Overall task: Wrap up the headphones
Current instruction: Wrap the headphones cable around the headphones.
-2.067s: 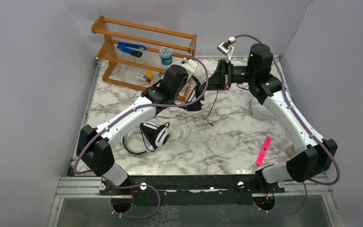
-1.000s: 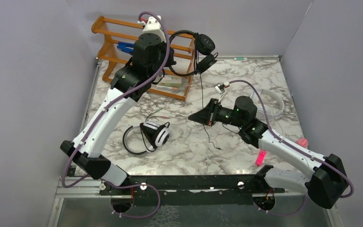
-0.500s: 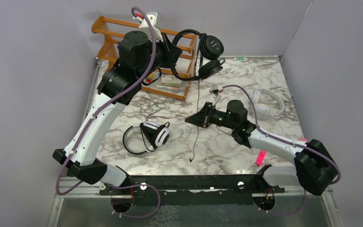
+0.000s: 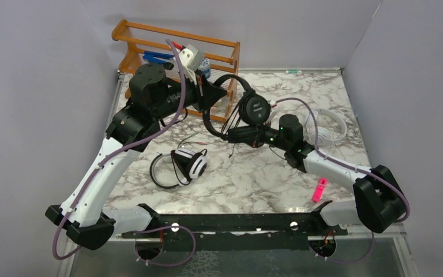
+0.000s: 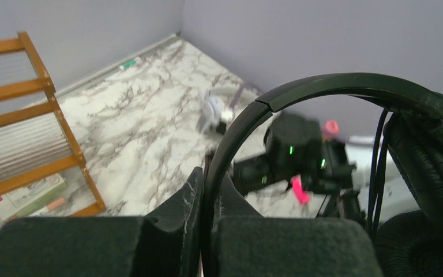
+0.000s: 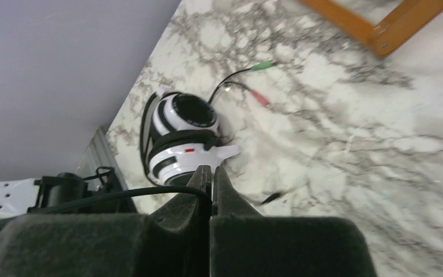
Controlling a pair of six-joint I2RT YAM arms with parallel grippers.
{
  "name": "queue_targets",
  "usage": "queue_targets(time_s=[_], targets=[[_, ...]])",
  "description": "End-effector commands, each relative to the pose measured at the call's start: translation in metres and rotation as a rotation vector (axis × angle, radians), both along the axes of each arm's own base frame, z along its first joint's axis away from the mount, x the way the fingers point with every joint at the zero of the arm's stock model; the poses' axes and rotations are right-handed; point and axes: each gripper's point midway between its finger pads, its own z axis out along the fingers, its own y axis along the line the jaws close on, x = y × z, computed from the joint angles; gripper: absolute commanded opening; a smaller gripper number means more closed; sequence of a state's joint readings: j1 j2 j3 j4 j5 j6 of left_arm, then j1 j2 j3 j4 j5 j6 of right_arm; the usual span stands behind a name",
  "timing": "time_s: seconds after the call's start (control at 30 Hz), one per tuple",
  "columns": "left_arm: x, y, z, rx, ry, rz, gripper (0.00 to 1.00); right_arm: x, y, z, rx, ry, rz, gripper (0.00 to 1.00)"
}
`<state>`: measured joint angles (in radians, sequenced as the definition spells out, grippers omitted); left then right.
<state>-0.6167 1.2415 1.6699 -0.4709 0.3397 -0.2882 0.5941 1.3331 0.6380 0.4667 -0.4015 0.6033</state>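
Grey-veined white marble table (image 4: 254,179) — black headphones (image 4: 254,108), white-and-black headphones (image 4: 191,163) towards the left edge, all-white headphones (image 4: 335,114) towards the right edge, orange-brown rack (image 4: 128,57).

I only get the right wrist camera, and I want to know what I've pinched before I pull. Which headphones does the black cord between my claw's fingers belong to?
Observer: That cord seems to run up to the all-black headphones, held off the table just beyond your right claw.
Operator: What holds them up?
Observer: The left claw, shut on their headband.
Operator: Any set besides the white-and-black headphones I see?
Observer: Yes, all-white headphones lie at the far right, partly behind your arm.
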Motion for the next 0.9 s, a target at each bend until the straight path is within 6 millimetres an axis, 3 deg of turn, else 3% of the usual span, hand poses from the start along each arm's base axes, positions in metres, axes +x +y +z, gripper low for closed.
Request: queue_targets(time_s=[0.0,0.03,0.2,0.37,0.53,0.73,0.87], targets=[[-0.020,0.004,-0.043,0.155,-0.180,-0.122,0.00,0.026,-0.032,0.021,-0.049,-0.065,-0.014,0.00],[-0.017,0.009,-0.052,0.190,-0.195,-0.100,0.00,0.031,-0.040,0.026,-0.053,-0.057,-0.005,0.00],[0.007,0.033,-0.143,0.453,-0.124,0.013,0.00,0.052,-0.083,0.049,-0.048,0.034,0.039,0.00],[0.030,0.048,-0.198,0.633,-0.056,0.130,0.00,0.055,-0.090,0.070,-0.086,0.147,0.152,0.00],[0.059,0.071,-0.226,0.805,-0.032,0.298,0.00,0.032,-0.080,0.089,-0.008,0.260,0.286,0.00],[0.068,0.058,-0.244,0.868,-0.037,0.297,0.00,0.007,-0.072,0.116,0.097,0.274,0.381,0.00],[0.089,0.066,-0.248,0.911,-0.006,0.434,0.00,-0.015,-0.068,0.139,0.130,0.260,0.450,0.00]])
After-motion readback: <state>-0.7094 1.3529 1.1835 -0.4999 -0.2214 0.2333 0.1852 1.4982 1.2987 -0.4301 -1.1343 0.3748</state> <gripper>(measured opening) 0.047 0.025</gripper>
